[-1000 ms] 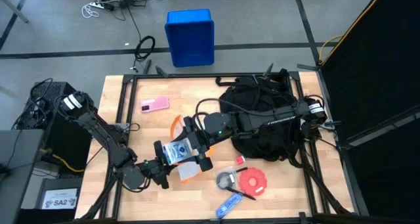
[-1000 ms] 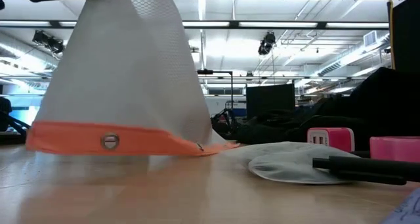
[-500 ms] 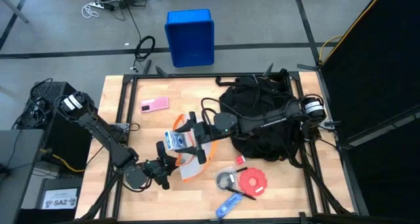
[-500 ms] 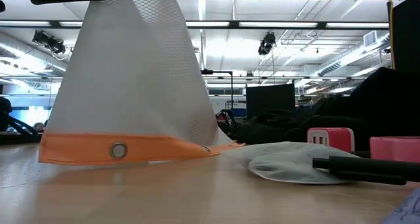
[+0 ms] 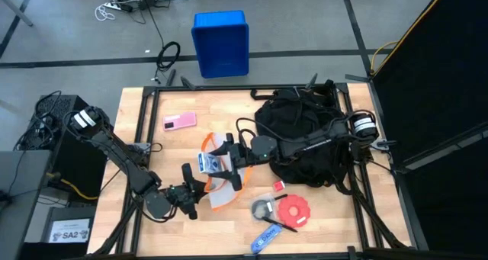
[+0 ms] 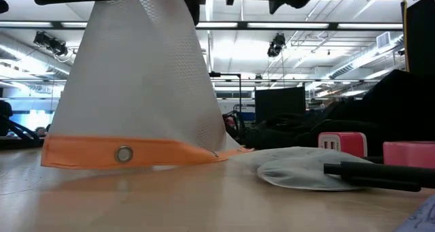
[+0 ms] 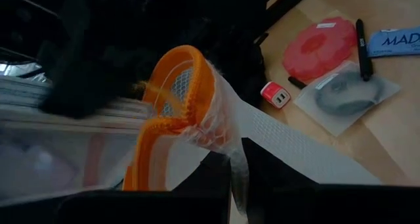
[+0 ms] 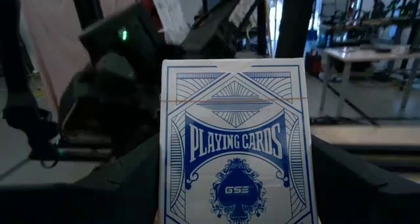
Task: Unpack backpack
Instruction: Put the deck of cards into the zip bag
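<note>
The black backpack [image 5: 305, 138] lies at the table's far right. My right arm reaches across it toward the left. My right gripper [image 5: 216, 167] is shut on a blue-and-white box of playing cards [image 8: 233, 145], held above a white mesh pouch with orange trim [image 5: 219, 193]. My left gripper [image 5: 197, 193], at the near left, is shut on that pouch. In the low view the pouch stands like a cone, with its orange snap edge [image 6: 122, 154] on the table. My left gripper pinches the pouch's white mesh wall [image 7: 237, 163] between its two fingers, which point almost level from the table's near left. The pouch hangs below the hold and its orange lower edge rests on the table. I cannot tell whether one layer or several are pinched. My right gripper pinches the card box by its two long side edges [image 8: 165, 198] between its two fingers. The fingers [image 8: 125, 184] point level, from the table's right. The box stands upright with its printed face toward the wrist camera, lifted clear of the table.
Near the front edge lie a red disc [image 5: 293, 210], a clear bag with a dark item [image 5: 264, 208], a blue packet [image 5: 267, 235] and a small red-and-white block [image 5: 278, 185]. A pink item [image 5: 179, 121] lies at the far left. A blue crate [image 5: 221, 43] stands on the floor beyond.
My right gripper has come down with the card box toward the pouch and tipped to level; its dark underside now shows at the top of the low view. The pouch's orange lower edge has slid a little along the table.
</note>
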`<state>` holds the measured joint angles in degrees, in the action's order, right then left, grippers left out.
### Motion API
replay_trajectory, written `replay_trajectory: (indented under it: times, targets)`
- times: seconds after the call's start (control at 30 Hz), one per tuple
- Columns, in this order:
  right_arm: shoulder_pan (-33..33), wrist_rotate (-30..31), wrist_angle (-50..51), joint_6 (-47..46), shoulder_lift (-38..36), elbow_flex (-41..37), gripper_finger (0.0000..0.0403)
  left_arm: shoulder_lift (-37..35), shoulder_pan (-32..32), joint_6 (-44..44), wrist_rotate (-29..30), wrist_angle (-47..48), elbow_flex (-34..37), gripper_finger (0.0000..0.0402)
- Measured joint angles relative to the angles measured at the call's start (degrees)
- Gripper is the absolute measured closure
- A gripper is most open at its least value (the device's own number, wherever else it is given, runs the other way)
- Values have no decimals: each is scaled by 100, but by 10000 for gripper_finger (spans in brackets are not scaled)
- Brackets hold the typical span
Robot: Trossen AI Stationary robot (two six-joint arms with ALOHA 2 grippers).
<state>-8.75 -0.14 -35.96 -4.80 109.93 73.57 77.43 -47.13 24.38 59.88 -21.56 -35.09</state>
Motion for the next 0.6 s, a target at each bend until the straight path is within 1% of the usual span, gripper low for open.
replay_trajectory:
  times: [0.37,0.47,0.6]
  targets:
    - [-221,0,-439,-17,6,-5,132,-2,0,-42,2,2,0,402]
    - [-260,11,-353,-103,6,-5,132,-2,24,-42,0,2,0,402]
    - [-327,11,114,-143,6,-1,132,-2,35,-59,0,2,0,402]
